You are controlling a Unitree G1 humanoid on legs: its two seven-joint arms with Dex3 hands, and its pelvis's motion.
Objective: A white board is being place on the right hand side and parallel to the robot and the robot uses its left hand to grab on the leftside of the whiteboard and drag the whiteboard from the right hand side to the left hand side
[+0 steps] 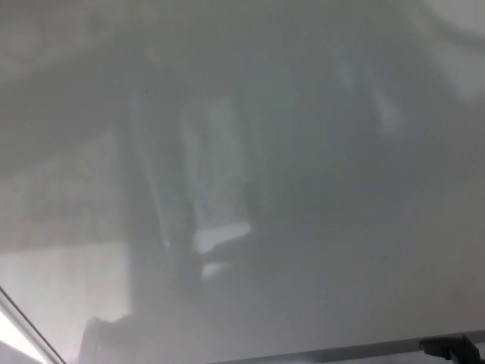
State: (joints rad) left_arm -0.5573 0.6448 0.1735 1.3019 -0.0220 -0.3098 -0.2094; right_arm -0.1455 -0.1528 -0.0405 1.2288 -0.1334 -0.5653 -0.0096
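The whiteboard fills almost the whole head view, a glossy pale grey surface with blurred dark reflections in it. Its metal bottom frame runs along the lower right of the picture. A pale strip of its frame cuts across the lower left corner. Neither of my hands shows.
A small black fitting sits on the frame at the bottom right corner. Beyond the left strip a sliver of bright background shows. Nothing else around the board can be made out.
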